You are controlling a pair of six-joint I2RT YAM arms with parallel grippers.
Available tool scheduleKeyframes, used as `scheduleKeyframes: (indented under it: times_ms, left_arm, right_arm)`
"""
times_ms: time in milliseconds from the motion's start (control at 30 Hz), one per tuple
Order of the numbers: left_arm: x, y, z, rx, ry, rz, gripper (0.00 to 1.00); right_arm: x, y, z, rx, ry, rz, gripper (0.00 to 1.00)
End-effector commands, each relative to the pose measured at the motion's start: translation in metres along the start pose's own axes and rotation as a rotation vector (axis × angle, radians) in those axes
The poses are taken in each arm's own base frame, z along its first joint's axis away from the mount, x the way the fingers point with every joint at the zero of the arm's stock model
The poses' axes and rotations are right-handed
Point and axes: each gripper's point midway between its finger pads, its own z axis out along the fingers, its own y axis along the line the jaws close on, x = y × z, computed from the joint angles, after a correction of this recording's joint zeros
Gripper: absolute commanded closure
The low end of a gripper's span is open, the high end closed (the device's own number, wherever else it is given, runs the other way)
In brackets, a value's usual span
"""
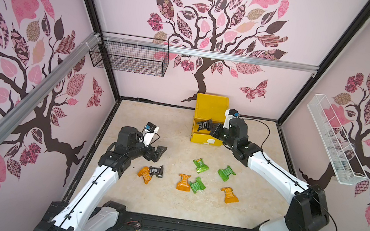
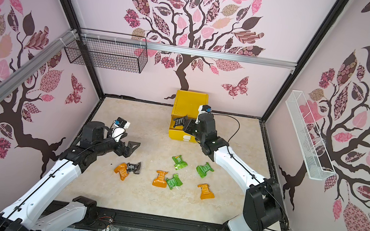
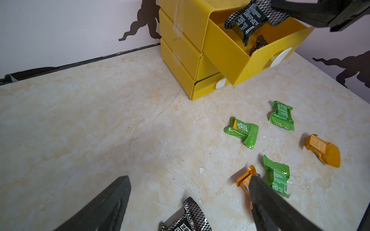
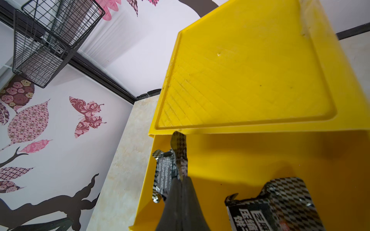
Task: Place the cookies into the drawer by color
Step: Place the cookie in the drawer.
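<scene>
The yellow drawer (image 1: 210,107) (image 2: 190,101) stands at the back with its top drawer (image 3: 226,54) pulled out. My right gripper (image 1: 212,126) (image 2: 186,124) (image 4: 181,180) is shut on a black cookie (image 1: 203,125) (image 3: 248,18) (image 4: 165,174) and holds it over that open drawer. Another black cookie (image 4: 280,206) lies inside. My left gripper (image 1: 159,153) (image 2: 132,149) (image 3: 189,178) hangs open above the table, empty. Just below it a third black cookie (image 1: 157,171) (image 3: 186,220) touches an orange one (image 1: 144,174). Three green cookies (image 1: 200,165) and two more orange ones (image 1: 230,195) lie scattered mid-table.
The two lower drawers (image 3: 200,88) are shut. A black wire basket (image 1: 132,57) hangs on the back wall and a white wire basket (image 1: 333,142) on the right wall. An orange cookie (image 1: 183,183) and a green one (image 1: 197,185) touch each other.
</scene>
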Motion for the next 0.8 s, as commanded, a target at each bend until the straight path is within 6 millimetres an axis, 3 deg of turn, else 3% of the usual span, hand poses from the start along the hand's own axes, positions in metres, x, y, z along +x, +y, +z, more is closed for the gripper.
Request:
scheduleKeyframes:
  times_ms: [0,200,467,767]
  left_arm:
    - [0.001,-0.003,-0.001,0.011,-0.009,0.010,0.03]
    - [0.000,-0.004,-0.002,0.013,-0.011,0.009,0.03]
    - [0.001,-0.005,-0.002,0.017,-0.008,0.019,0.03]
    - [0.006,-0.014,-0.003,0.072,0.006,0.064,0.02]
  right_arm:
    - [-0.014,0.018,0.005,-0.057,-0.012,0.013,0.89]
    - [-0.014,0.020,0.001,-0.061,-0.009,0.013,0.68]
    - [-0.027,0.022,-0.029,-0.042,-0.063,-0.038,0.60]
    - [-0.034,0.019,-0.066,-0.007,-0.103,-0.135,0.46]
